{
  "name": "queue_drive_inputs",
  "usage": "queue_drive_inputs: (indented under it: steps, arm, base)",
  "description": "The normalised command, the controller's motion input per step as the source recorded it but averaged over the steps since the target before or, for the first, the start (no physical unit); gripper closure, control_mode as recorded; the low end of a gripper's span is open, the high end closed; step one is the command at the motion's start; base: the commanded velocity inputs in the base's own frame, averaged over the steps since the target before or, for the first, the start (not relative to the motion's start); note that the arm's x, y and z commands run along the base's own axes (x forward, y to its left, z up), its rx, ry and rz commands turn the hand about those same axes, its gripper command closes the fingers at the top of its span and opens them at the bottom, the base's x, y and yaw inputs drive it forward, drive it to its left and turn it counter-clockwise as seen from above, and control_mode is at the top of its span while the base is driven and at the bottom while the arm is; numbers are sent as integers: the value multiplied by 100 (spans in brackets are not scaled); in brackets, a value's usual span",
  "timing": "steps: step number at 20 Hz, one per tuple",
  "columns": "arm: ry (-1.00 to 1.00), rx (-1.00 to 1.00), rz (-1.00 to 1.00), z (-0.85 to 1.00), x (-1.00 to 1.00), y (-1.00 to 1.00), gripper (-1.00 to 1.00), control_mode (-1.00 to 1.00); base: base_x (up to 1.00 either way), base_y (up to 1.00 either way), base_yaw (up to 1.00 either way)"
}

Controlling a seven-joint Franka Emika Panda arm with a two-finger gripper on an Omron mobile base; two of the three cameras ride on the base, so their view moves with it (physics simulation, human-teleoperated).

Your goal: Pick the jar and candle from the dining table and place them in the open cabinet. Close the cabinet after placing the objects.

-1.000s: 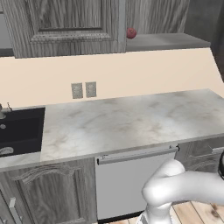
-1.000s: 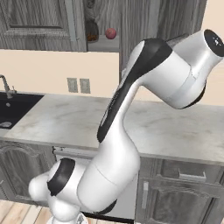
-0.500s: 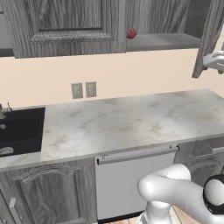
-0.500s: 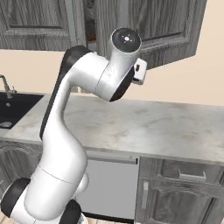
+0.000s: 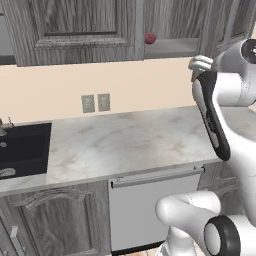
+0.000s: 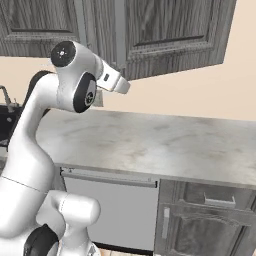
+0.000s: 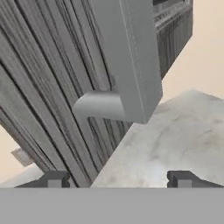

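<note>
The jar and the dining table are out of view. In the hand view my gripper point(image 7: 118, 179) is open, its two dark fingertips point(image 7: 54, 179) wide apart with nothing between them. It is close up against the cabinet's wood-grain door point(image 7: 52, 87), just below its grey handle point(image 7: 129, 61). From the right base view, the hand point(image 6: 119, 84) reaches toward the half-swung cabinet door point(image 6: 170, 30). The left base view shows the cabinet shelf point(image 5: 175, 47) still partly open, with the small red candle point(image 5: 150, 37) on it.
A marble counter point(image 5: 125, 140) runs below the cabinet, with a black sink point(image 5: 22, 147) at its left end and a wall outlet point(image 5: 96, 102) above it. A dishwasher front point(image 5: 150, 205) and base cabinets point(image 6: 210, 225) stand underneath. My own arm point(image 5: 215, 120) rises at the right.
The arm has swung up and across to the cabinet's right door. That door has moved partway over the opening. The fingers have narrowed slightly.
</note>
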Motion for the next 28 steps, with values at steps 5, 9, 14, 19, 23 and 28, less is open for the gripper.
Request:
queue_drive_inputs:
  steps: [5,9,14,19,23,28]
  arm:
    - [-31,2,-15,0,76,47,-100,-100]
    - [-33,11,0,0,78,6,-100,-100]
    - [-18,9,14,20,60,-6,-100,-100]
    - [0,0,22,74,1,-9,-100,-100]
    - [0,0,18,80,0,-1,-100,-100]
    - [-5,0,17,35,66,0,-100,-100]
  base:
    - [0,0,0]
    - [0,0,0]
    - [0,0,0]
    - [0,0,0]
    - [0,0,0]
    - [0,0,0]
